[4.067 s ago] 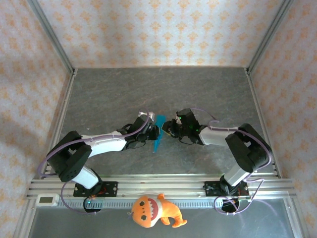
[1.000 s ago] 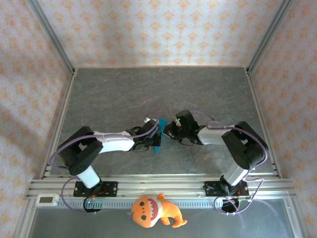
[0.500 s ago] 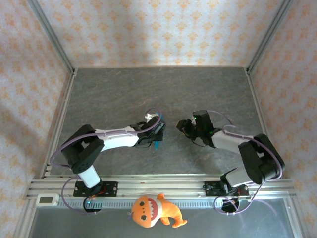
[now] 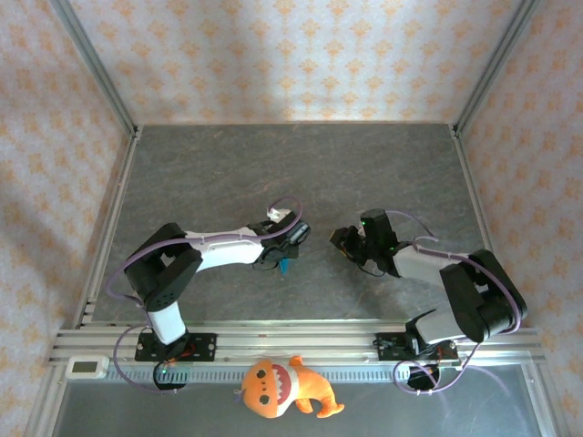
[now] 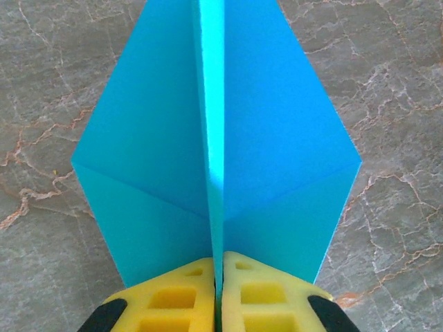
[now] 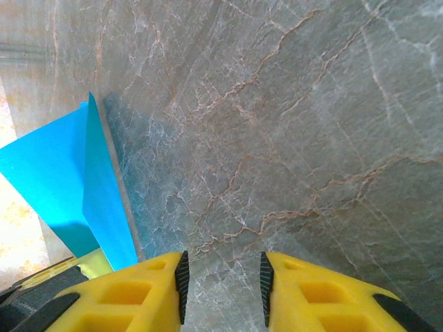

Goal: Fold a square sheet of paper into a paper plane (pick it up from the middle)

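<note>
Backed off, right tool [image 6: 223, 280] gapes; left tool [image 5: 217, 273] pinches paper plane [image 5: 214, 152].

My arms [image 4: 219, 253] are white shells with black joints, each with a looping lilac cable [image 4: 284, 201]. My left end effector [image 5: 218, 261] and right end effector [image 6: 221, 277] have yellow moulded fingers [image 5: 176, 299] with square recesses and black edges.

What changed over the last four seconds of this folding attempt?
The right gripper let go of the folded blue paper, opened, and drew back to the right, so a gap now separates it from the left gripper. The left gripper stays shut on the paper's centre crease, about where it was. The orange plush toy has not moved.
</note>
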